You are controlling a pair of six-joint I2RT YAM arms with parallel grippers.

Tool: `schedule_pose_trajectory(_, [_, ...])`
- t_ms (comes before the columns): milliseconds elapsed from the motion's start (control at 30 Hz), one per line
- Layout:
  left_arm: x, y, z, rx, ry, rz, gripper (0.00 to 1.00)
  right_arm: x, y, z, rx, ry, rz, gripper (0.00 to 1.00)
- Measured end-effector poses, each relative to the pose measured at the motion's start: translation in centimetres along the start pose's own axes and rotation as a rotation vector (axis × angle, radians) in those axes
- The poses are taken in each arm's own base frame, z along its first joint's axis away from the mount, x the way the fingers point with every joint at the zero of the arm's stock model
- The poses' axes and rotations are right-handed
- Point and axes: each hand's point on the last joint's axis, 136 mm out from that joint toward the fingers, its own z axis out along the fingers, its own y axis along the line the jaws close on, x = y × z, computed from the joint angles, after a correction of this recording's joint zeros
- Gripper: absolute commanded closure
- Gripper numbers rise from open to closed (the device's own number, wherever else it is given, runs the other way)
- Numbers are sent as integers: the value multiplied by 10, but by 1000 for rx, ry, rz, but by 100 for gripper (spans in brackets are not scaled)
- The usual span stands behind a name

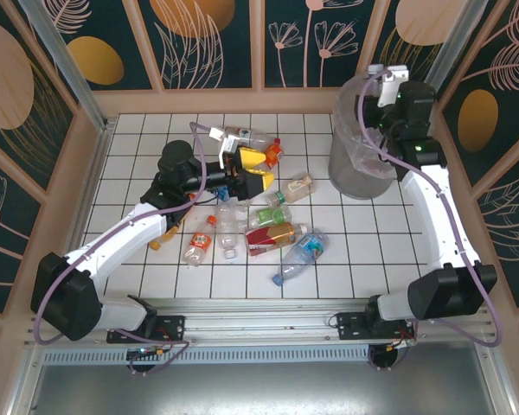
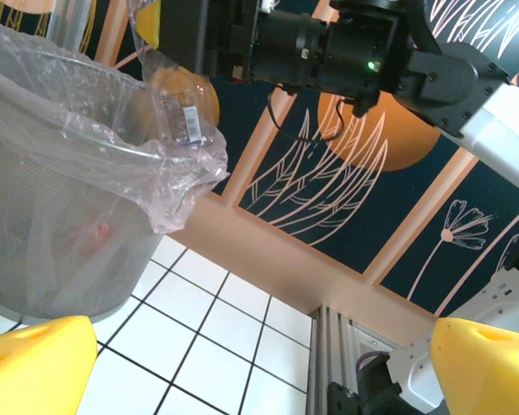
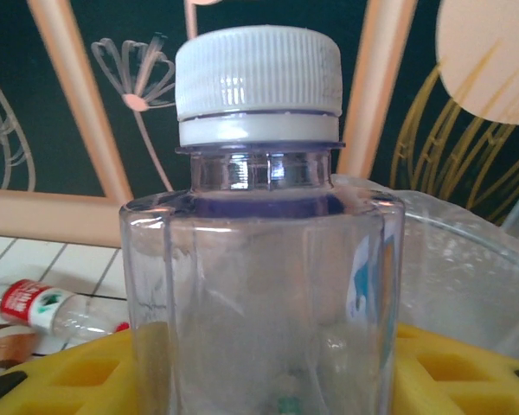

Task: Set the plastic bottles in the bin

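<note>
Right gripper [image 3: 268,385] is clamping a clear, white-capped bottle [image 3: 258,242] by the body. Yellow pads [image 3: 467,367] are pressing on both sides and the cap is standing above the jaws. Bin [image 3: 476,259] is sitting just behind and below the jaws. In the left wrist view the bottle is hanging over the rim, above the bag [image 2: 156,173].

Step in hand, as I read it, is the drop for this bottle. The next move is calling for a check that the bottle is inside the rim line, not over the edge, then opening the jaws. The crinkled bag could catch an off-centre release.

Left gripper [image 2: 259,372] is standing wide apart with nothing between the jaws, pointing across the table [image 2: 208,346] at the bin. From the top it is hovering over the far side of the pile [image 1: 268,229]. A red bottle [image 1: 272,154] is lying just beyond the fingertips, and the rest are lying back toward the arm bases. Most of the job is not yet done, and the left arm looks placed for the next pick.

Writing:
- The held bottle's label is showing a barcode [image 2: 189,121], with digits too small to read.
- From the right wrist only a blue-and-orange sliver of that label is showing, and it is unreadable.
- A red-labelled bottle [image 3: 26,303] left of the right jaws is carrying white print, too blurred to read.
- Pile labels are red, green, blue and orange, with no brand legible.
</note>
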Motion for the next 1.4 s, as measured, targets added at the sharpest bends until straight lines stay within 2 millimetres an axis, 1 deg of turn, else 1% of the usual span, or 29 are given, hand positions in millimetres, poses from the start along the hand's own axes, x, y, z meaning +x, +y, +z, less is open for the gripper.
schedule_pose_trajectory(100, [2,0,1,3,5,-4,1,-2,-20,2,42,0,12,45])
schedule_pose_trajectory(267, [5,3,2,-3,16,-16,1,-8,-44,8,96,-10,22,45])
schedule_pose_trajectory(367, [8,5,2,-8,24,-23,1,-1,-56,21,122,18,27,44])
schedule_pose_trajectory(433, [10,6,3,-10,29,-27,1,6,-66,34,138,50,25,44])
schedule_pose_trajectory(500, [11,8,3,-13,33,-29,1,17,-73,48,151,91,12,43])
schedule_pose_trajectory(633, [15,11,4,-18,46,-38,1,46,-75,67,144,193,-32,41])
schedule_pose_trajectory(767, [18,12,5,-19,53,-42,1,63,-77,81,129,262,-91,41])
schedule_pose_trajectory(900, [21,15,6,-23,61,-52,1,80,-77,88,116,322,-126,41])
schedule_pose_trajectory(1067, [22,17,6,-26,65,-56,1,94,-79,100,106,368,-144,42])
schedule_pose_trajectory(1200, [23,17,6,-28,69,-60,1,110,-80,109,103,411,-147,42])
schedule_pose_trajectory(1333, [24,18,6,-30,73,-63,1,126,-81,115,100,454,-145,42])
schedule_pose_trajectory(1400, [23,17,6,-29,72,-63,1,131,-81,117,101,467,-144,41])
